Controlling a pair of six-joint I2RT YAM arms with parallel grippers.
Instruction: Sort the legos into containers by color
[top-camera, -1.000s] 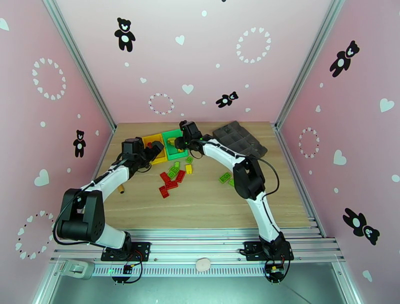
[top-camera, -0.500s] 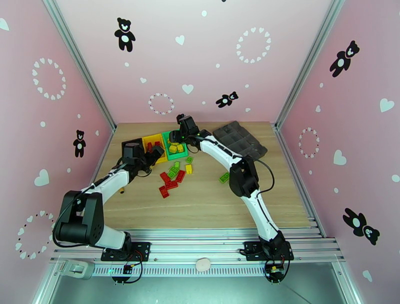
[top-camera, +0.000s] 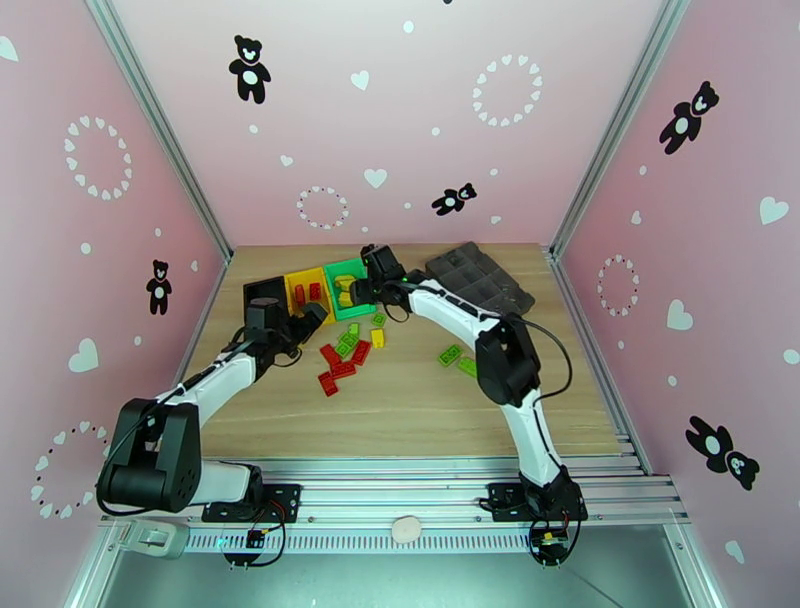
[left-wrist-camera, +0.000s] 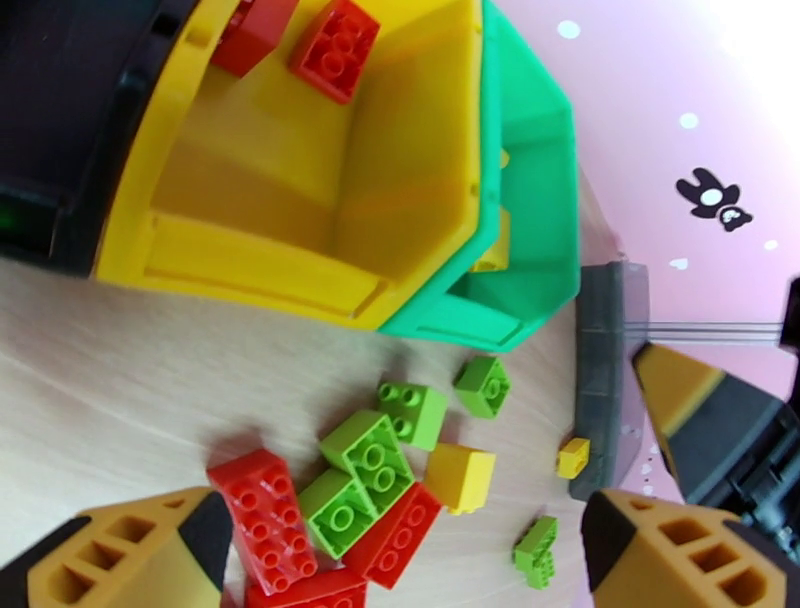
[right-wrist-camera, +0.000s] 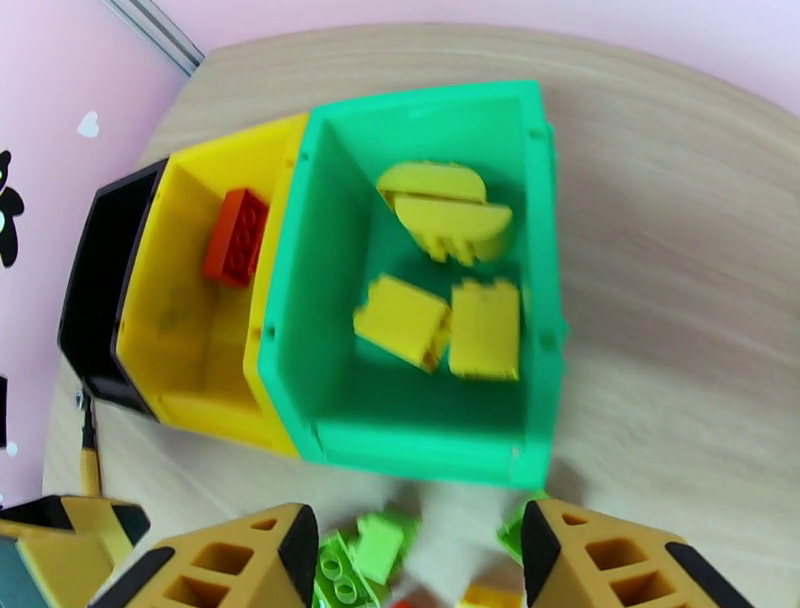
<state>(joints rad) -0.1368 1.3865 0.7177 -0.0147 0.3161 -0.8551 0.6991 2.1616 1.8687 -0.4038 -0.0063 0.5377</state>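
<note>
Three containers stand in a row at the back: black (top-camera: 262, 290), yellow (top-camera: 306, 288) and green (top-camera: 346, 268). In the right wrist view the green bin (right-wrist-camera: 420, 440) holds several yellow legos (right-wrist-camera: 400, 320), and the yellow bin (right-wrist-camera: 190, 330) holds a red brick (right-wrist-camera: 235, 237). My right gripper (top-camera: 348, 293) hovers open over the green bin's near end, nothing between its fingers (right-wrist-camera: 230, 560). A loose pile of red, green and yellow legos (top-camera: 345, 352) lies in front of the bins. My left gripper (top-camera: 306, 322) is open just left of the pile, above a red brick (left-wrist-camera: 265, 505) and green bricks (left-wrist-camera: 365, 455).
A dark grey compartment tray (top-camera: 480, 275) lies at the back right, beside the right arm. Two green bricks (top-camera: 452, 354) sit apart, right of the pile. The cell's pink walls close in both sides and the back. Bare wood lies in front of the pile.
My right gripper has opened over the green bin and drawn back slightly. The left gripper has pulled back from the yellow bin toward the pile, still open.
</note>
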